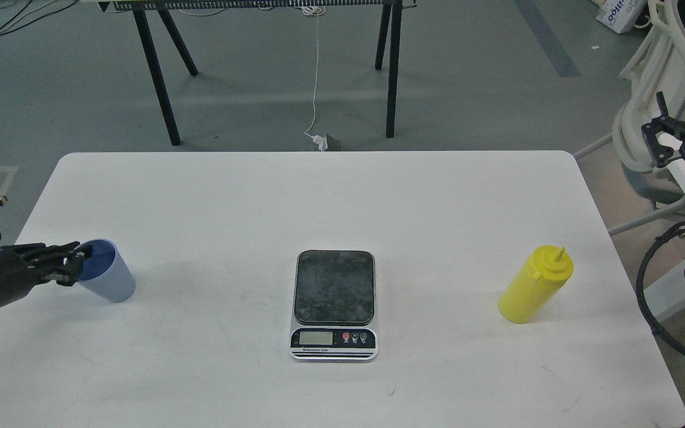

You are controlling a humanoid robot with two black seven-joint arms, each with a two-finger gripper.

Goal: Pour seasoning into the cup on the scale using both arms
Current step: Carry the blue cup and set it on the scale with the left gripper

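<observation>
The light-blue cup (113,279) stands upright on the white table (319,196) at the left. My left gripper (72,263) reaches in from the left edge. It is nearly closed, with its fingertips at the cup's left rim, which they partly hide. The scale (334,286) lies at the table's middle front with nothing on its dark platform. The yellow seasoning bottle (533,288) stands upright at the right, cap on. My right gripper (657,128) is raised off the table's right side, far above and right of the bottle, open and empty.
Black trestle legs (158,77) and a white cable (316,71) are on the floor beyond the table's far edge. A white chair frame (663,65) stands behind my right arm. Black cables (646,297) loop beside the table's right edge.
</observation>
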